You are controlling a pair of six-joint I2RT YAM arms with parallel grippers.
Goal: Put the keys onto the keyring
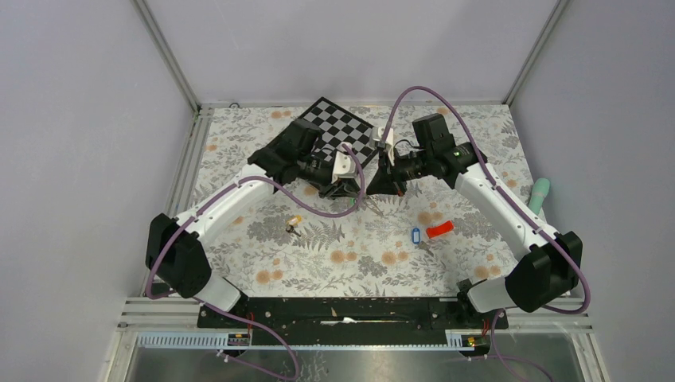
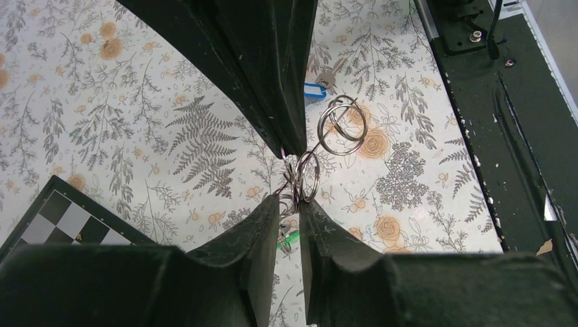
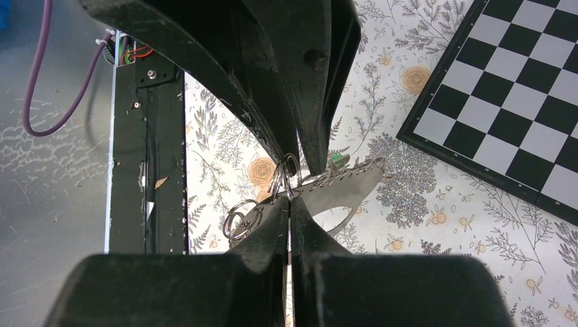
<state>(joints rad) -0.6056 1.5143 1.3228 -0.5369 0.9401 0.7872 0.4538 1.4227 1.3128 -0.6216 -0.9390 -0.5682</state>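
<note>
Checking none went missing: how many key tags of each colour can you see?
Yellow tag: 1
Blue tag: 1
Red tag: 1
Green tag: 1
Total: 4

Soft, even light from overhead in the top view, with only faint, short shadows under the arms on the table point(image 1: 334, 274). Down on the wrists: the table's floral print is crisp and bright, but the left end effector point(image 2: 290, 208) is a near-black, underexposed mass, blurred up close. Same for the right end effector point(image 3: 290, 204). The keyring point(image 3: 351, 187) shows a dull grey sheen, and the wire rings point(image 2: 343, 126) glint thinly. No harsh glare.
</note>
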